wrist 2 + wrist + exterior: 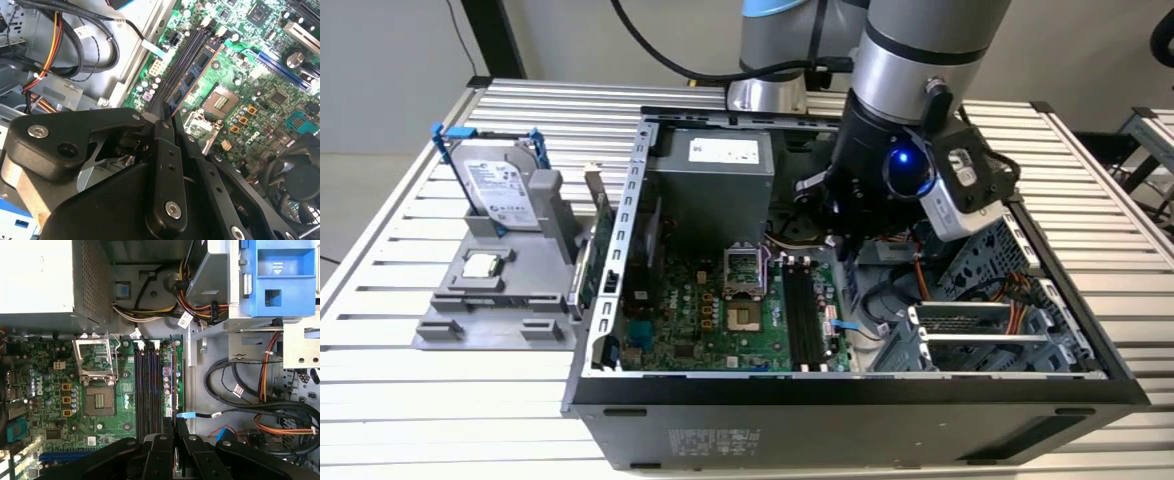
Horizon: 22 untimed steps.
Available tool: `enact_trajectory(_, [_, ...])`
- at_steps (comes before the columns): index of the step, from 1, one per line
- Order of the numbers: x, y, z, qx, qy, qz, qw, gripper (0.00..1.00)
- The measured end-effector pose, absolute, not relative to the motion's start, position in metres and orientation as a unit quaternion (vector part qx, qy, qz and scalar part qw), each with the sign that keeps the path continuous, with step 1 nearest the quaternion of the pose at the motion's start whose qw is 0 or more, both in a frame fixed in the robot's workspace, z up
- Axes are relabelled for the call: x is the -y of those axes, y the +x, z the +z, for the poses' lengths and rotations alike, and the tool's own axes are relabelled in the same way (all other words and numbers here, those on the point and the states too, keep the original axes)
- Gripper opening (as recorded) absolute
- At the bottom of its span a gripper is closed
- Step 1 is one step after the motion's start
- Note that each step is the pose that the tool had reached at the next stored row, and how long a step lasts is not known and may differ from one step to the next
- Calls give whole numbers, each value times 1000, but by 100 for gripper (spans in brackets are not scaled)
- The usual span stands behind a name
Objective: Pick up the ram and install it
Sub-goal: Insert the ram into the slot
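Your gripper (167, 117) is clamped narrow on one end of the ram (192, 80), with the fingers pinching its flat faces so the stick stands on edge. That hold keeps its long lower edge facing the motherboard (707, 310). In both wrist views the ram runs parallel to the black slots (182, 52), so it looks lined up for seating. It is not pressed home or resting yet, but still held above the slots. The arm reaches straight down into the open case (854, 400), which lies on the counter (400, 400).
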<state>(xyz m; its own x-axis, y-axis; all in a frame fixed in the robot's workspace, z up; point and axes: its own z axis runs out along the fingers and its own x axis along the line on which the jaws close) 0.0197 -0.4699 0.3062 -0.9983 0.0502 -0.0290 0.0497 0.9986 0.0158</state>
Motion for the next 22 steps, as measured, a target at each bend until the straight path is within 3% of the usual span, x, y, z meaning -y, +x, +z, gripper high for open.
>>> enact_trajectory(22, [470,20,285,-1000,25,7,15,0])
